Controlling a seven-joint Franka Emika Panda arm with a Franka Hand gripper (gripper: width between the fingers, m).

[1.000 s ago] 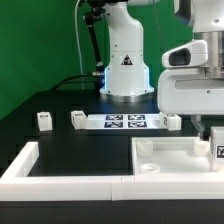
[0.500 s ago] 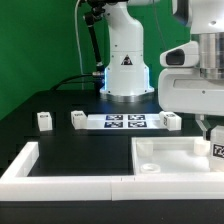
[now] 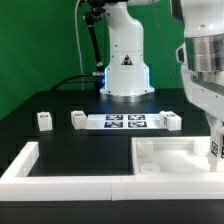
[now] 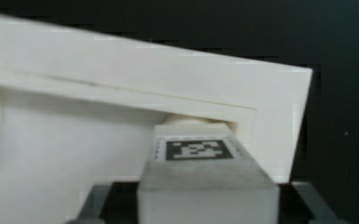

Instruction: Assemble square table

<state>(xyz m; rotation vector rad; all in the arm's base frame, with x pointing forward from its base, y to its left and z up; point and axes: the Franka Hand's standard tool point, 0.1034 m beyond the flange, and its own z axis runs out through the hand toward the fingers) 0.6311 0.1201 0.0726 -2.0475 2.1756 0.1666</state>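
Note:
The white square tabletop panel [image 3: 165,155] lies with its raised rim up at the exterior view's right. My gripper [image 3: 212,138] is above the panel's right corner, shut on a white block leg [image 3: 214,149] that stands upright there. In the wrist view the leg [image 4: 197,152] shows its tag between the dark fingers [image 4: 115,198], its far end against a round boss at the panel's corner [image 4: 194,122]. Three more legs [image 3: 43,121] [image 3: 78,119] [image 3: 171,122] lie on the black table behind.
The marker board [image 3: 125,122] lies flat between two of the loose legs. A long white L-shaped border wall [image 3: 60,172] runs along the front and left. The robot's base [image 3: 125,70] stands at the back, before a green backdrop.
The jaws have narrowed onto the leg at the panel's corner. The wrist has turned; the leg stays in place.

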